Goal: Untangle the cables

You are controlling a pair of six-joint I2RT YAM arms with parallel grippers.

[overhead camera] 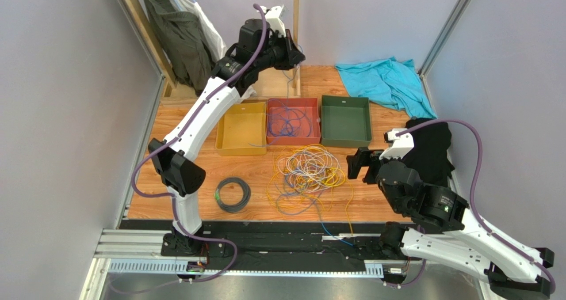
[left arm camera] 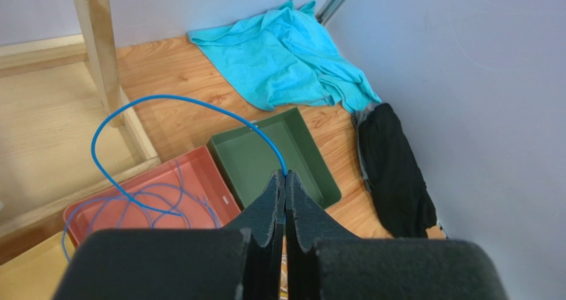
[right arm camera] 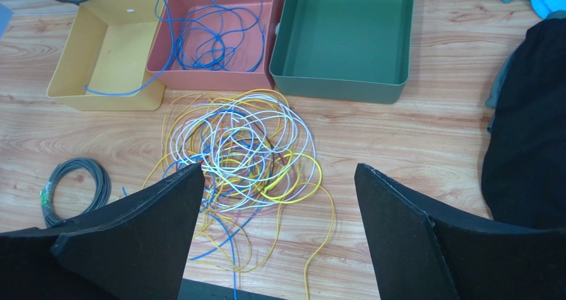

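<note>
right jaws gape empty well above the worktop, with the tangled cables heaped straight ahead, nearer this arm; left jaws, raised high above the red tray, are closed on one blue cable trailing into it.

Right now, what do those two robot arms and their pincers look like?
Both the left arm and right arm have white shells with black joints, and a purple hose loops along each. The left gripper and right gripper each have two matte black wedge-shaped fingers.
</note>
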